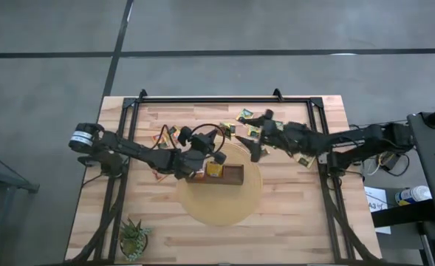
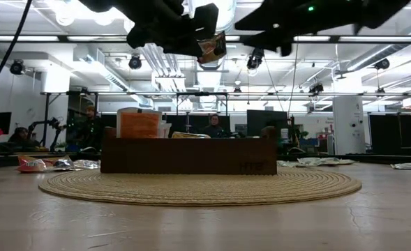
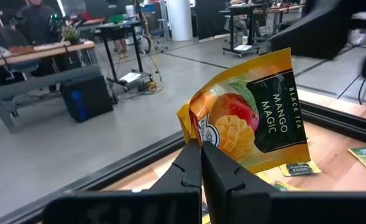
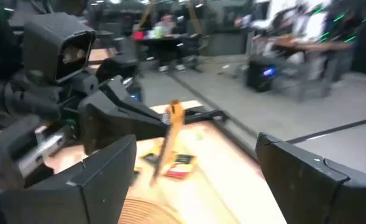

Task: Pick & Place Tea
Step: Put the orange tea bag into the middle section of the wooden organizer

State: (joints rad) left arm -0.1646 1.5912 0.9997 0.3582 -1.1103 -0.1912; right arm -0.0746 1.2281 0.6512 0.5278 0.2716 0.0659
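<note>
Pinched foil sachet above the wooden box

Left gripper (image 3: pixel 201 163) clamps the light, crinkly mango tea sachet (image 3: pixel 251 115) by its corner over the tea box (image 1: pixel 217 174); right gripper (image 1: pixel 262 140) hovers spread, empty.

Above the wooden box (image 1: pixel 216 175) on the round woven mat (image 1: pixel 221 207), crowded: left gripper (image 1: pixel 216 157) clamped on a mango tea sachet (image 3: pixel 251 115), right gripper (image 1: pixel 257 153) spread wide just beside it. Far table edge cluttered with loose sachets (image 1: pixel 244 115). Near half of table (image 1: pixel 291 222) open, except plant (image 1: pixel 134 237) at a corner.
</note>
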